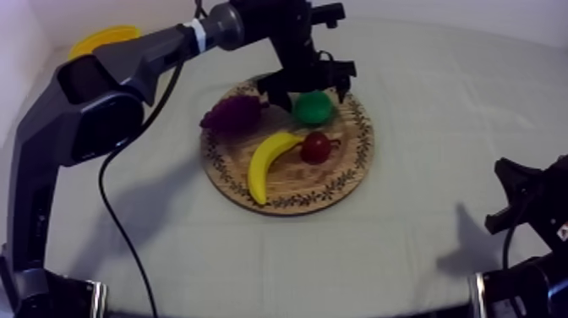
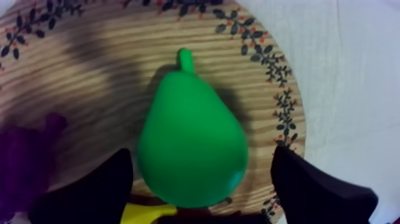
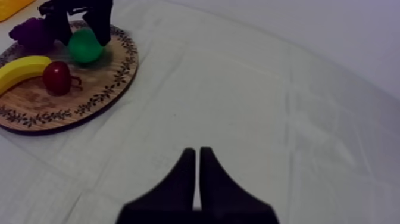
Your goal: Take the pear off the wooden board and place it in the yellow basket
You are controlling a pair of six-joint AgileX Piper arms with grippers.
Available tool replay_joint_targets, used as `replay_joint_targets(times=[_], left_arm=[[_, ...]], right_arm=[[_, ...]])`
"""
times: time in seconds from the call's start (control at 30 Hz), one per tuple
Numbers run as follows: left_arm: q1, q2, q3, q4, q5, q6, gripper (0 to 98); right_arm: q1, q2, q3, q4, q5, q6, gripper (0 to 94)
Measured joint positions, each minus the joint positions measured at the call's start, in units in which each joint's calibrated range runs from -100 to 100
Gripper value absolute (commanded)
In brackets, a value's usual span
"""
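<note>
The green pear [image 1: 313,107] [image 2: 190,149] lies on the far right part of the round wooden board [image 1: 296,182] [image 2: 89,65], stem pointing away from the wrist camera. My left gripper [image 1: 306,83] [image 2: 201,154] hangs right over it, open, one black finger [image 2: 89,190] on each side of the pear's wide end. The yellow basket [image 1: 101,38] stands at the far left of the table. Low at the right edge, my right gripper [image 1: 520,196] [image 3: 197,156] rests over bare cloth, its fingers together in a narrow wedge.
On the board with the pear lie purple grapes [image 1: 232,112], a banana [image 1: 269,161] and a small red fruit [image 1: 316,147]. In the right wrist view the board [image 3: 89,101] sits far off, with the left gripper [image 3: 77,15] over the pear [image 3: 84,46].
</note>
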Motion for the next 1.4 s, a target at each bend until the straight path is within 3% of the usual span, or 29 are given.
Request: replay_joint_targets(times=[0.2, 0.67, 1.0, 1.4], left_arm=[[-0.10, 2.77, -3.74, 0.11, 1.12, -0.59, 83.3], [-0.38, 5.15, -6.01, 0.38, 2.69, -1.60, 50.5], [-0.02, 1.62, -3.05, 0.13, 2.72, -2.18, 46.1], [2.20, -15.17, 6.09, 0.05, 2.66, -3.08, 45.2]], right_arm=[[0.00, 0.00, 0.00, 0.00, 0.00, 0.00, 0.4], [0.00, 0.00, 0.00, 0.00, 0.00, 0.02, 0.4], [0.00, 0.00, 0.00, 0.00, 0.00, 0.02, 0.4], [0.00, 0.00, 0.00, 0.00, 0.00, -0.02, 0.4]])
